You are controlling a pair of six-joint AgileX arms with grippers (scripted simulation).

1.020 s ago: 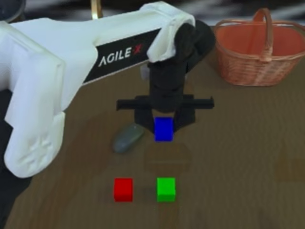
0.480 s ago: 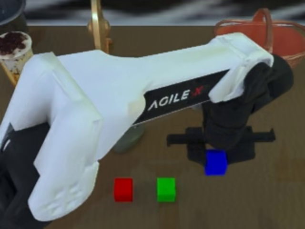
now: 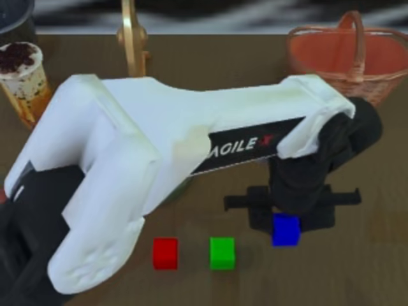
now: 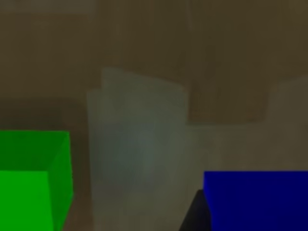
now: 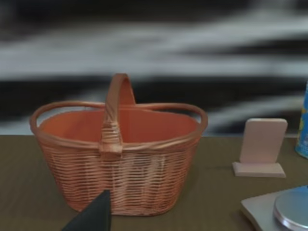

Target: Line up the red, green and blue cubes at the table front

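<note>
Crowding the back of the surface (image 3: 376, 268) were a wicker basket (image 3: 344, 54) at the far right, a speckled cup (image 3: 22, 80) with a dark topping at the far left, and a brass-coloured stand (image 3: 132, 38) between them. Right wrist view caught the basket again, with a pale upright plaque (image 5: 261, 144) beside it and a grey scale-like plate (image 5: 288, 209) nearer by. Left arm's white body lay across the middle of the surface, hiding whatever sat under it.

Left tool (image 3: 286, 220) was closed on the blue cube (image 3: 285, 230), right of centre near the front. Green cube (image 3: 222, 252) sat just left of it and slightly nearer the front edge; red cube (image 3: 165, 253) further left, level with green, a gap between them. Left wrist view showed green and blue apart. Whether blue touched the surface, could not tell. Right tool's state: could not tell.
</note>
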